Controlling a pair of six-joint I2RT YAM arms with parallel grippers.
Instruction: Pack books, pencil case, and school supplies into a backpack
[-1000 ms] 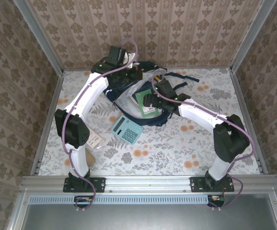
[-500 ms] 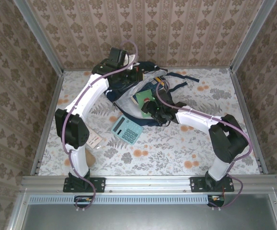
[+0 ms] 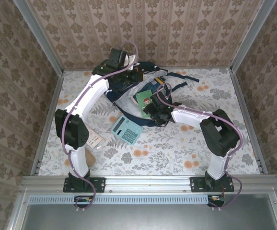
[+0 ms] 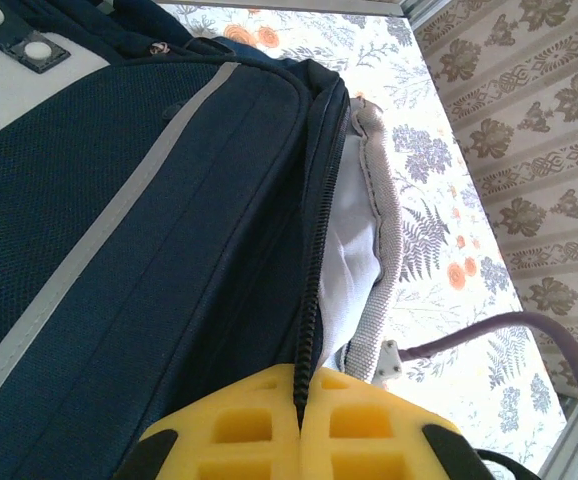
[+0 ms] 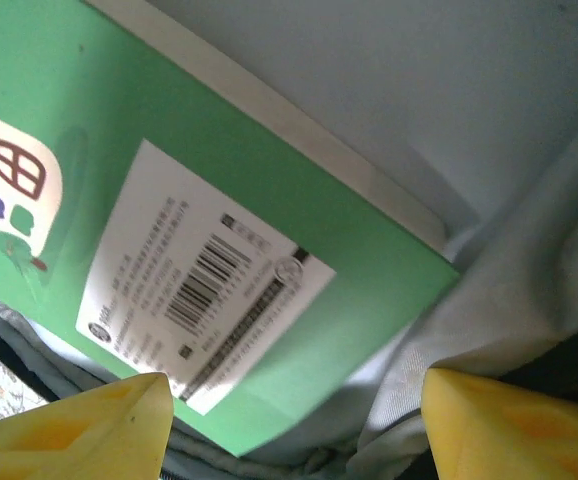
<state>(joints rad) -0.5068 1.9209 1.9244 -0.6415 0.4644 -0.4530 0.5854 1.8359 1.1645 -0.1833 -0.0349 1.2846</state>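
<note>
Patterned wallpaper (image 3: pixel 177 33) walls in a flowered table (image 3: pixel 177 153) in the top view. The backpack (image 3: pixel 124 91) lies at upper middle of the frame, mouth open toward the right. The left gripper (image 3: pixel 134 73) sits at its top edge; its jaws are too small to read here. A green book (image 3: pixel 141 97) lies in the open mouth, and the right gripper (image 3: pixel 150 106) is at the book's lower edge. Below the backpack, just apart from it, lies the calculator (image 3: pixel 127 129). A card (image 3: pixel 94 141) lies at lower left beside the left arm, with the pencil case (image 3: pixel 91 157) just below it, partly hidden by that arm.

Left wrist view: navy backpack (image 4: pixel 119 250) cloth with a grey stripe takes up the left and middle. Its zip (image 4: pixel 319 250) runs down the middle to the left gripper (image 4: pixel 299 430) at bottom centre, whose yellow pads are pressed together on the zip edge. Pale lining (image 4: pixel 354 250) shows just right of the zip, and a purple cable (image 4: pixel 489 335) crosses the lower right.

Right wrist view: the green book (image 5: pixel 119 110) with a white barcode label (image 5: pixel 199 290) slants across the upper left, lying on the grey lining (image 5: pixel 419 100). The right gripper (image 5: pixel 294 400) has its yellow fingers wide apart at the bottom corners, gripping nothing.
</note>
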